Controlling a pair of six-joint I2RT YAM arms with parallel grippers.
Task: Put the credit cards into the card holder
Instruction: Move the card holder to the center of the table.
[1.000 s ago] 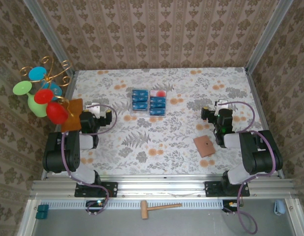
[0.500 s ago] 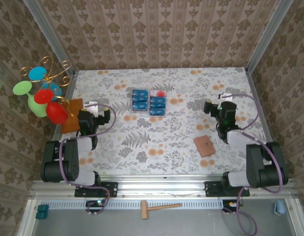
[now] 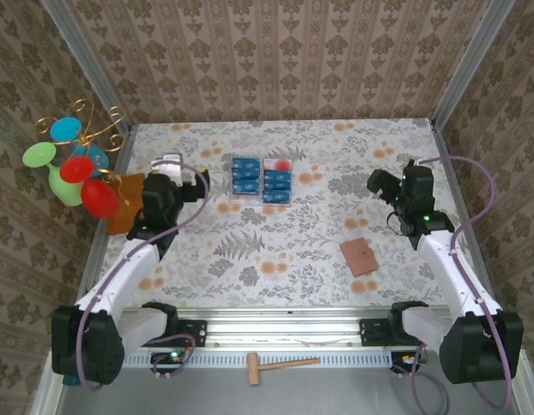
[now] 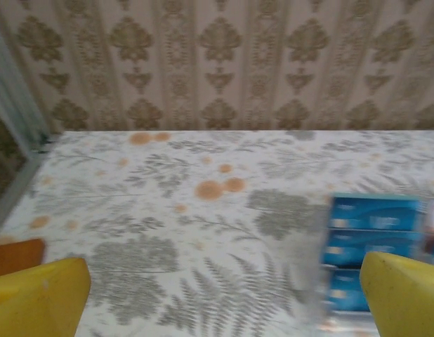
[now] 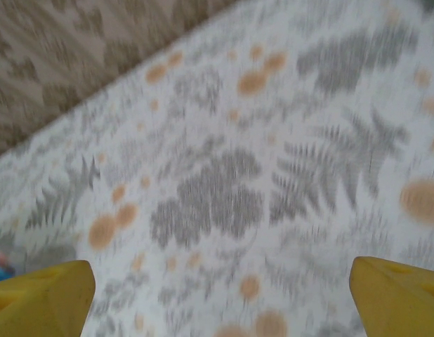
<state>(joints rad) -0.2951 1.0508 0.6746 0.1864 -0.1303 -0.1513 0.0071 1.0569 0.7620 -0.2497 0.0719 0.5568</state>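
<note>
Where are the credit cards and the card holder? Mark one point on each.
credit cards point(image 3: 244, 176): top external view, middle of the left blue column.
card holder point(image 3: 359, 257): top external view, its centre.

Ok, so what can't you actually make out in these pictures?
- Top view: print on the credit cards is too small to read.
- Left wrist view: those cards are blurred, cut by the right edge and partly behind the left fingers.
- Right wrist view: the table is smeared by motion blur.
- Top view: the card holder is too small to show its slots; the orange mat lies partly under the left arm.
</note>
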